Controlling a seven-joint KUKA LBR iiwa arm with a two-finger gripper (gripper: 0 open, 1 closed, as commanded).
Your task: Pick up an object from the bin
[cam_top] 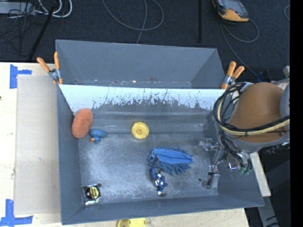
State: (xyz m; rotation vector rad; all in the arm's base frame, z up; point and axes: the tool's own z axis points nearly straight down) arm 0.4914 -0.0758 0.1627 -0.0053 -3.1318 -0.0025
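**Gripper low in the bin, to the right of the blue brush**

We see the gripper (pixel 211 178) down inside the grey metal bin (pixel 120 171), to the right of the blue bristly brush (pixel 173 159). It is near the brush but apart from it, with a strip of bare floor between the two. The gripper hangs over this bare floor, closer to the bin's right wall than the brush is. We cannot tell whether the gripper is open or closed, because its lower end looks dark against the grey metal. Further right of the brush and higher up, we see the wrist with its brown rounded cover (pixel 258 111) and loops of black cable around it.

The brush is the thing nearest to the gripper. It lies flat on the floor, with its blue bristles spread toward the gripper's side and a small toy figure lying from the bristles toward the near wall.

The other things all lie to the left of the brush. A yellow round disc (pixel 140 130) is near it, toward the far wall. Further left of the brush is a small blue piece with an orange tip (pixel 97 135), and just beside that an orange-brown oval sponge (pixel 83 123). A black and yellow tape measure (pixel 92 193) lies well apart from the brush, to its left and toward the near wall.
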